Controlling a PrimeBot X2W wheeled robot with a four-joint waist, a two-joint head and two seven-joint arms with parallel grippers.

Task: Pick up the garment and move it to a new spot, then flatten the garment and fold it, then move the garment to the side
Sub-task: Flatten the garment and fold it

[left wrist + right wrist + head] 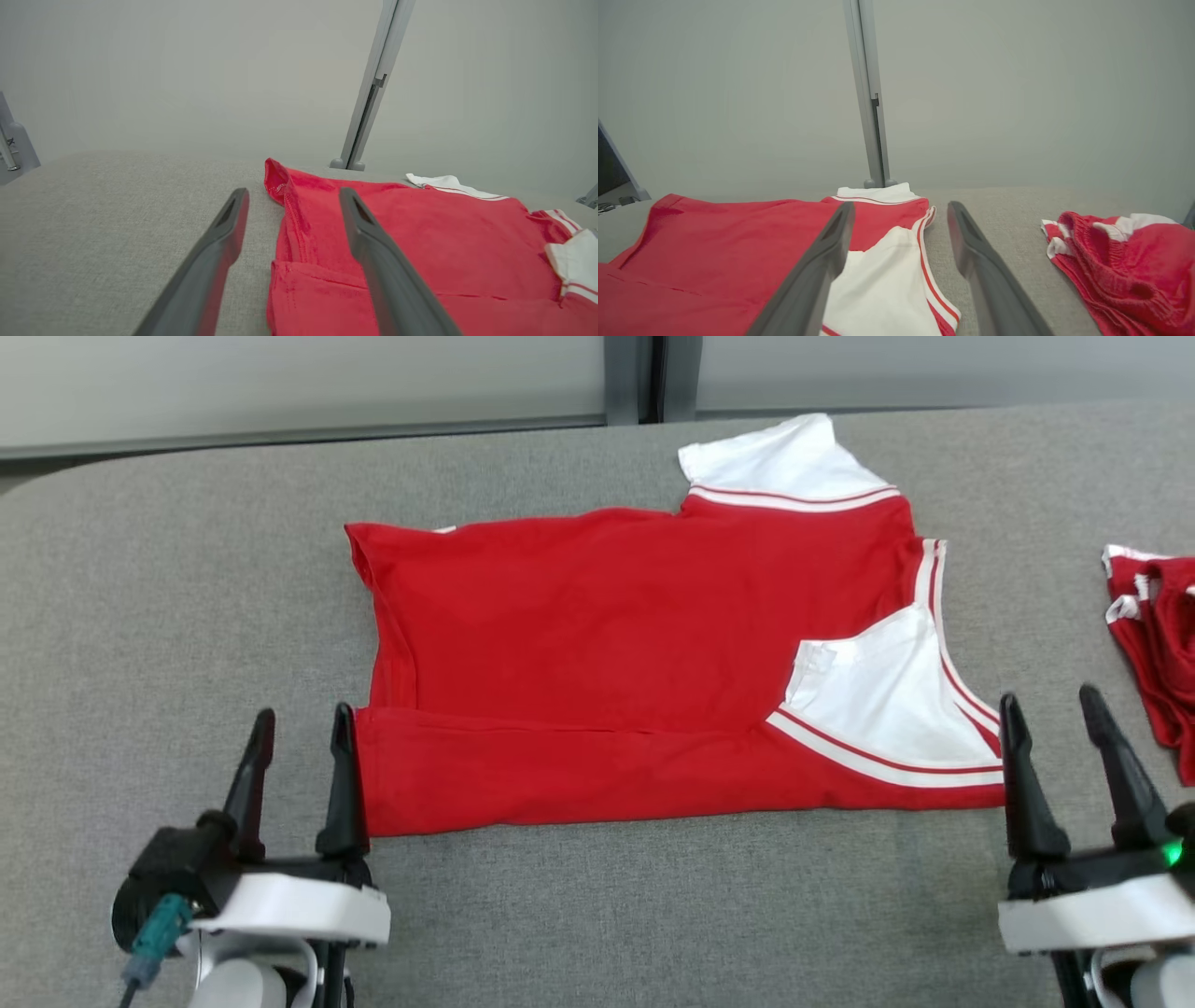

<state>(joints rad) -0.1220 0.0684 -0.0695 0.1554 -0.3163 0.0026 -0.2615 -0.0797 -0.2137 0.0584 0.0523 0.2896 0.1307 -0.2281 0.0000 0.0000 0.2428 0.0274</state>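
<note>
The left gripper (304, 711) stands wide open with nothing in it, its two fingers pointing away from the robot. Its inner finger lies over the near left corner of the garment (597, 635), its outer finger over bare desk (187, 569), so the cloth's left edge runs between them; whether either finger touches the cloth cannot be told. The right gripper (1049, 695) is just as wide open and empty, and straddles the garment's near right corner the same way, inner finger over the white sleeve (887, 709), outer finger over the grey desk. Between the two grippers the red garment lies flat, its near strip folded up over itself. A second white sleeve (784, 457) sticks out ahead of the right gripper. Outward of the right gripper, apart from the garment, sits a crumpled red and white cloth (1158, 635)
</note>
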